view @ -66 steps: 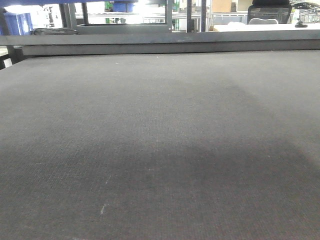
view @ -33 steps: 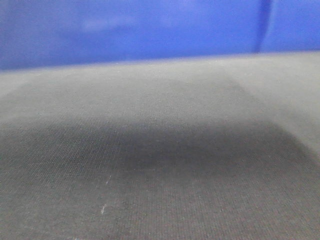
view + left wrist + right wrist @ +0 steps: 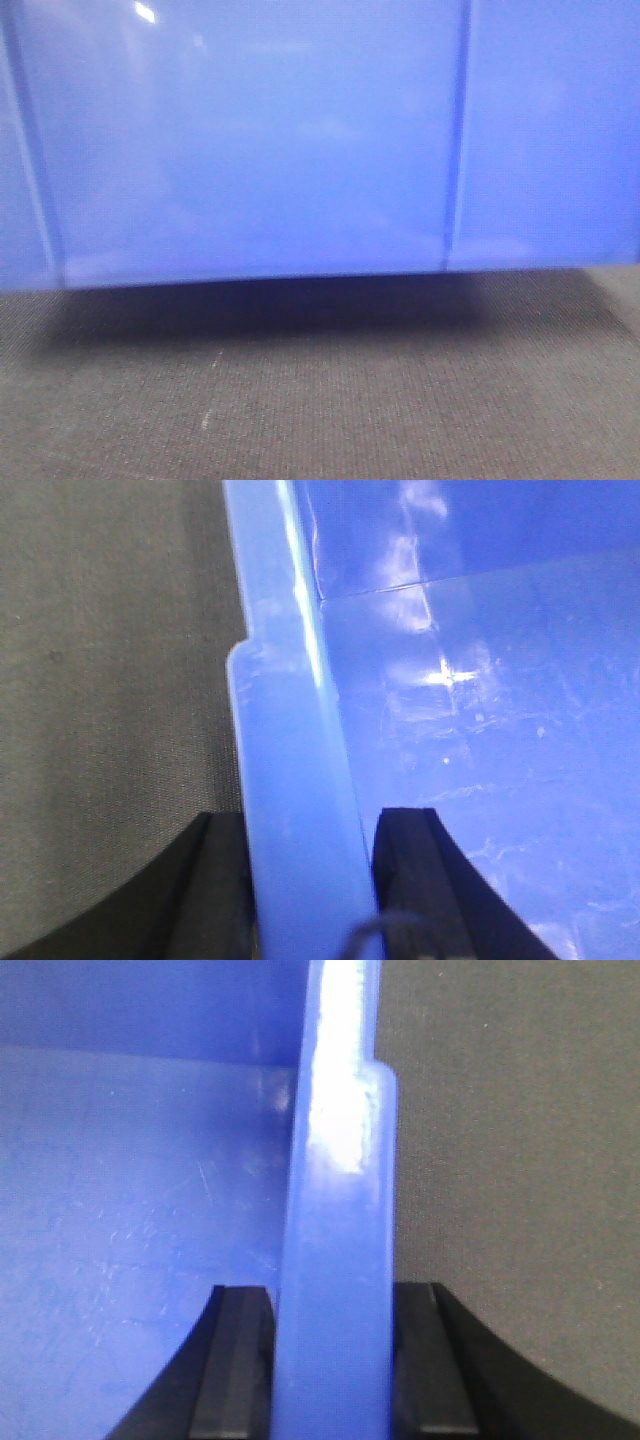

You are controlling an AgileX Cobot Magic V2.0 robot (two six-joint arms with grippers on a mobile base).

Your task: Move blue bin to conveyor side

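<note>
The left gripper [image 3: 308, 825] and the right gripper [image 3: 330, 1300] each clamp the bin [image 3: 250, 150] rim between their fingers, with the belt [image 3: 320, 400] just outside each.

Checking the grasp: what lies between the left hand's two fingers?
Left wrist view: the left hand has only the rim of the blue bin there, one finger inside, one outside over the belt.

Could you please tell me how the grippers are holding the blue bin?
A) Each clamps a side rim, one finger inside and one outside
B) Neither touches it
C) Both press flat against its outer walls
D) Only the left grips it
A: in the wrist views, the left gripper and right gripper each straddle the rim of the blue bin, one finger over its interior and the other over the conveyor belt.
</note>
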